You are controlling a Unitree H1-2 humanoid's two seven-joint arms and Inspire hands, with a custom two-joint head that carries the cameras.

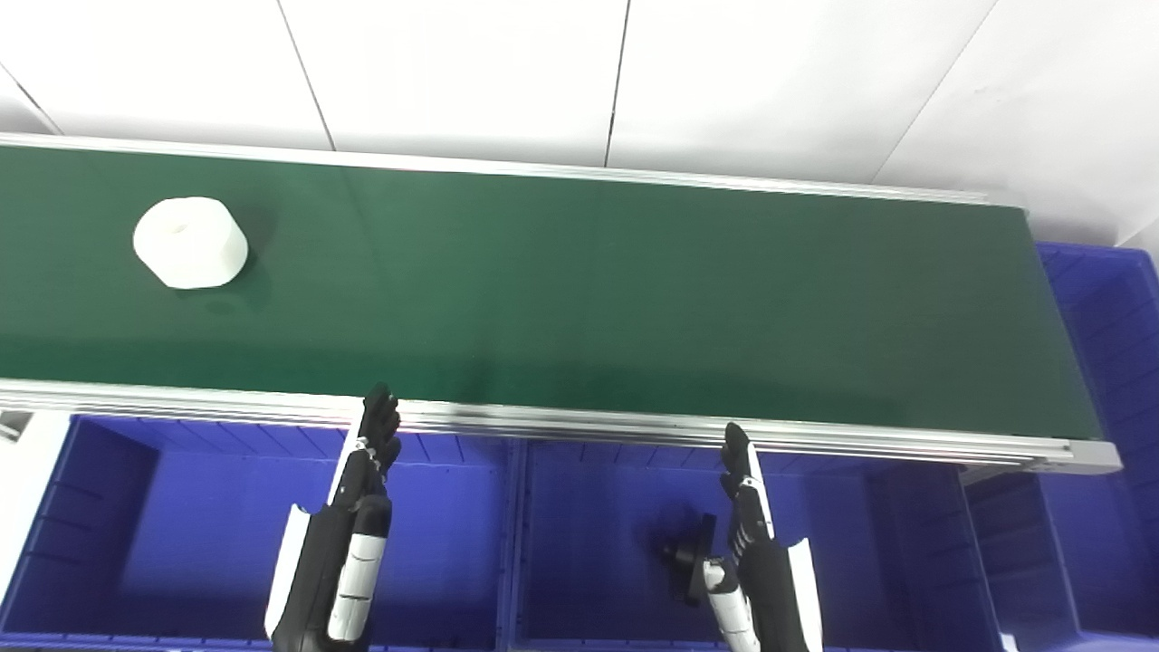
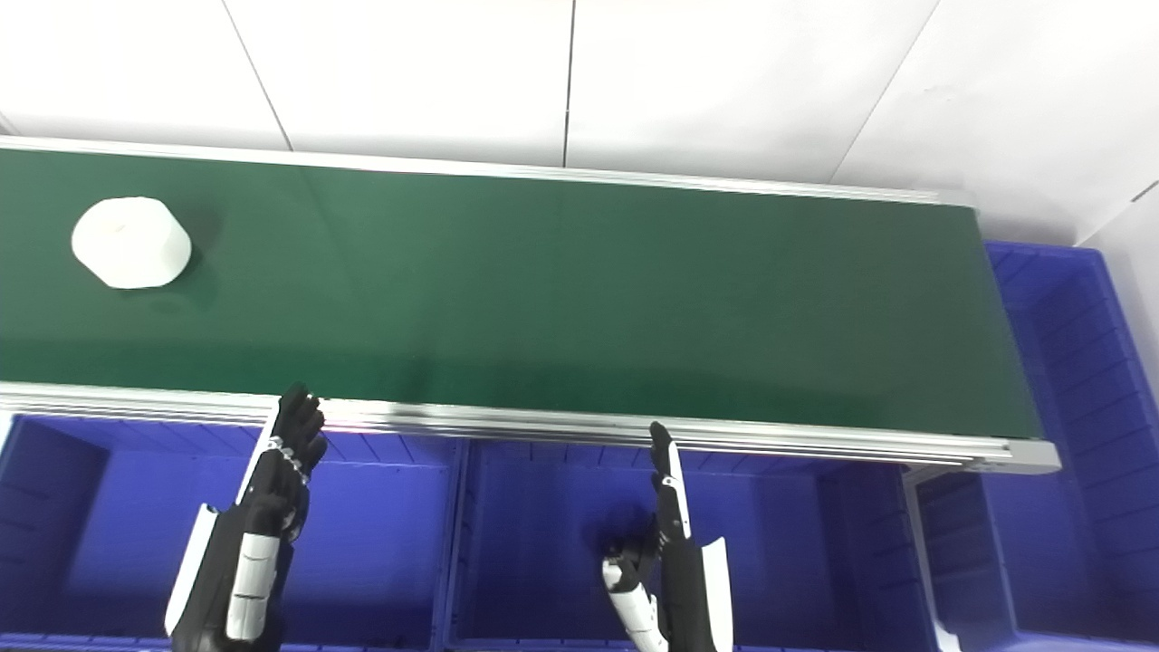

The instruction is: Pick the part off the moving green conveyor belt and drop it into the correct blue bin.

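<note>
A white, round part [image 1: 190, 242] with a hole in its top lies on the green conveyor belt [image 1: 579, 299] at the far left. My left hand [image 1: 362, 489] is open and empty, held over the left blue bin [image 1: 272, 534] just below the belt's near rail, well to the right of the part. My right hand [image 1: 747, 534] is open and empty, fingers pointing forward, over the middle blue bin [image 1: 616, 507]. A small black part [image 1: 685, 554] lies in the middle bin beside my right thumb.
A silver rail [image 1: 579, 421] edges the belt's near side. A third blue bin [image 1: 1109, 362] stands past the belt's right end. White wall panels rise behind the belt.
</note>
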